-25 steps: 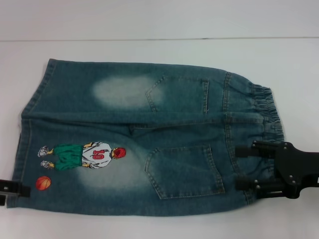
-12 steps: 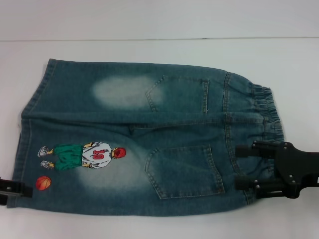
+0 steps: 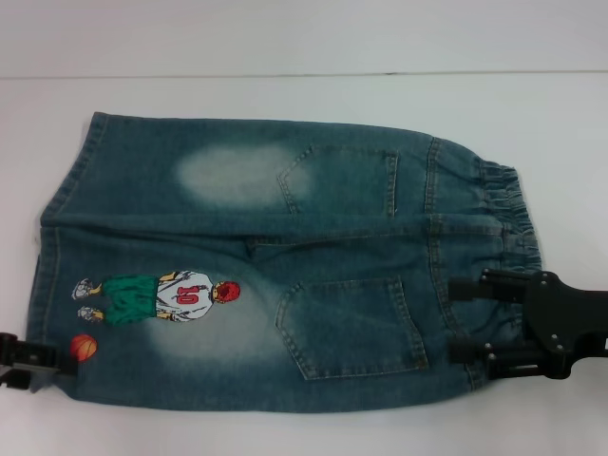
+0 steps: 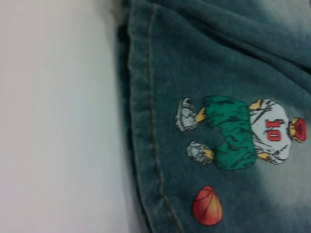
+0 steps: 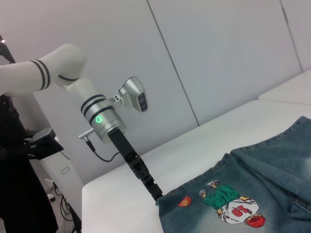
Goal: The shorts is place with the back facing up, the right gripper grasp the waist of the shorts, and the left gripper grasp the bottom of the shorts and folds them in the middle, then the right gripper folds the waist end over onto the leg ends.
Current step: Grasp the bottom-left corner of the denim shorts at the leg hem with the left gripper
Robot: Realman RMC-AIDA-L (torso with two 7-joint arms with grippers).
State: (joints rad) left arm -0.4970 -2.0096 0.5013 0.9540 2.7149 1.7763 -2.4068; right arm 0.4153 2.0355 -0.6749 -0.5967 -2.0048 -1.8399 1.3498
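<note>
The shorts (image 3: 285, 256) lie flat on the white table, back pockets up, with the cartoon print (image 3: 157, 296) on the near leg. The ruffled waist (image 3: 513, 214) is at the right and the stitched leg ends (image 3: 59, 204) are at the left. My right gripper (image 3: 467, 319) is open, its two fingers spread over the near part of the waistband. My left gripper (image 3: 17, 358) is at the near corner of the leg hem; in the right wrist view the left gripper (image 5: 155, 195) touches that corner. The left wrist view shows the hem (image 4: 143, 121), the print (image 4: 238, 131) and white table.
The white table (image 3: 304, 104) runs around the shorts, with its far edge against a pale wall. In the right wrist view the table's left edge (image 5: 97, 194) is close behind the left arm, with dark equipment (image 5: 19, 160) beyond it.
The left gripper has shifted slightly right at the hem corner, and the near corner of the leg hem has drawn inward. The right gripper has not moved.
</note>
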